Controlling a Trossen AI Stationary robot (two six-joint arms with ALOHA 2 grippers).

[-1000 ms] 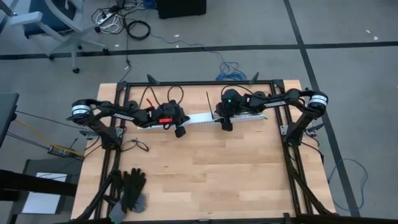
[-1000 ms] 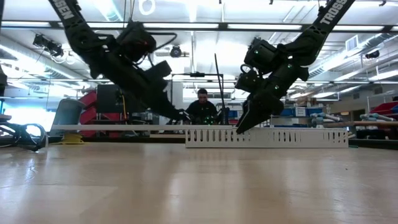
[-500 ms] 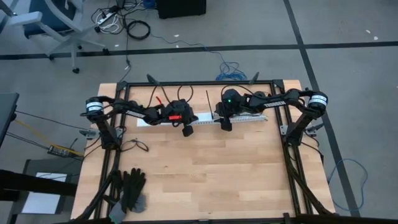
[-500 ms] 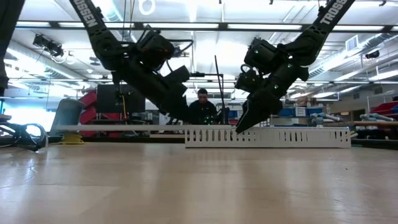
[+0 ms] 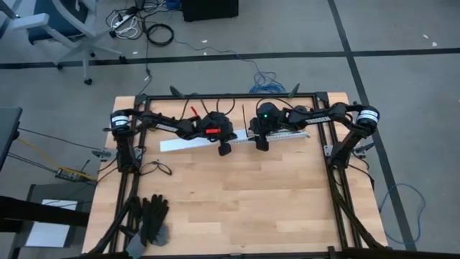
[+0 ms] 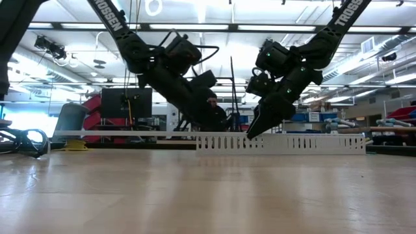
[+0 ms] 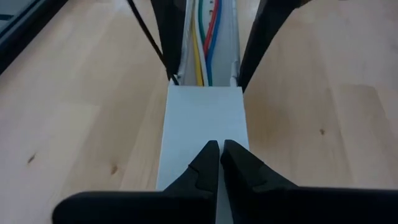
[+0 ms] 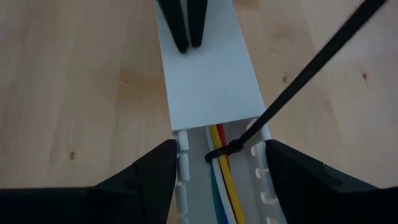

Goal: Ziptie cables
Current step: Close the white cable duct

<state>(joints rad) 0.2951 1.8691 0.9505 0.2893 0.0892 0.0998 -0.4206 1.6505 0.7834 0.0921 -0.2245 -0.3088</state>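
red, yellow, green, blue cables (image 7: 204, 43), white channel (image 8: 208, 74), black ziptie (image 8: 292, 93)

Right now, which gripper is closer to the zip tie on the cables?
Right. The right gripper straddles the channel right at the zip tie; the shut left gripper rests on the white cover, short of it.

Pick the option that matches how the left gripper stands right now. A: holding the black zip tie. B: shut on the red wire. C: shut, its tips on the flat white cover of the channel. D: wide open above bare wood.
C: in the left wrist view the left gripper has its fingers pressed together on the white cover, with the coloured cables lying uncovered in the channel beyond it.
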